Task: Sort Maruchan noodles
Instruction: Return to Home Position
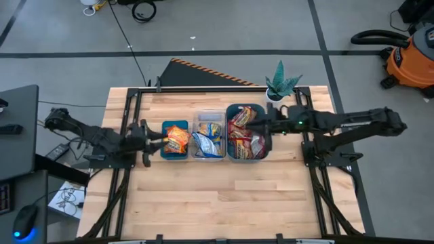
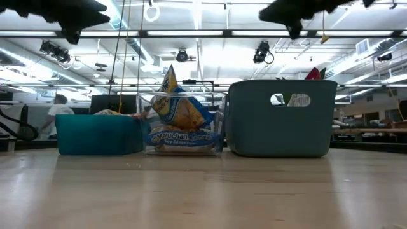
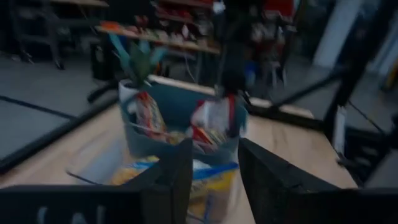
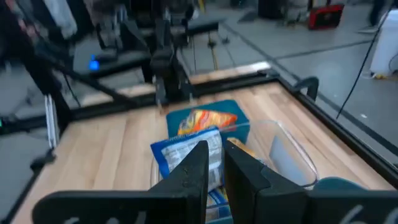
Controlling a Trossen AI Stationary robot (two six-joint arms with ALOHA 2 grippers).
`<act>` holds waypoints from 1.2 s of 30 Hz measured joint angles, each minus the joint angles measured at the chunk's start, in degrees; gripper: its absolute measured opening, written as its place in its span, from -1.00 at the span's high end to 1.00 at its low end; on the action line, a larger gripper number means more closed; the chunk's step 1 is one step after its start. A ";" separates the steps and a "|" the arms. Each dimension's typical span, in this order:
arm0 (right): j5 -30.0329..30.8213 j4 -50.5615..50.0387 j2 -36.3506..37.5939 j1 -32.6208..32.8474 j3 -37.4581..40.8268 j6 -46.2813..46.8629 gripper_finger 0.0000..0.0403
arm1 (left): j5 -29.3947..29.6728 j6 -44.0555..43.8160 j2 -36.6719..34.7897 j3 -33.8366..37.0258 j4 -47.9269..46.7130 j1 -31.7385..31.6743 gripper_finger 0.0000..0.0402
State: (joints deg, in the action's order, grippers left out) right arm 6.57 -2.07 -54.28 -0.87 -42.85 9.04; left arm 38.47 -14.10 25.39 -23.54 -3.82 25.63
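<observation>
The pale wooden table (image 1: pixel 224 203) is lying bare along its front edge, with no packet loose on it, so the sorting looks finished. Halfway back, three bins are standing in a row and dividing the crinkly yellow Maruchan noodles (image 1: pixel 207 141) by colour. Orange-print packets (image 1: pixel 178 139) are filling the small teal plastic bin (image 2: pixel 95 137) nearest the left edge. Blue-print packets (image 2: pixel 181 117) are filling the transparent plastic bin (image 4: pixel 286 149), and red-print packets (image 1: pixel 245 141) the larger grey-blue bin (image 2: pixel 280 121). The left gripper (image 3: pixel 214 144) is hovering just beside the teal bin, fingers spread and empty. The right gripper (image 4: pixel 216 146) is hanging over the grey-blue bin, fingers narrowly parted and empty. A small green potted plant (image 1: pixel 281 85) is standing at the back right corner.
</observation>
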 joint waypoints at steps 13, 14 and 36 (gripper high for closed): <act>1.05 11.83 23.20 -9.80 23.84 4.44 0.75 | -4.28 16.99 -9.17 13.59 22.04 -9.35 0.87; 1.02 12.57 25.11 -10.60 25.46 4.53 0.75 | -4.95 17.61 -9.66 14.11 22.42 -9.40 0.91; 1.40 11.40 50.15 -14.67 42.51 7.52 0.75 | -15.96 21.21 -25.25 15.59 17.03 -9.29 0.99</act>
State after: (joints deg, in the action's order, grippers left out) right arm 7.97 9.33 -4.13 -15.55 -0.34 16.56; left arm 22.51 7.11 0.14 -7.94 13.21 16.34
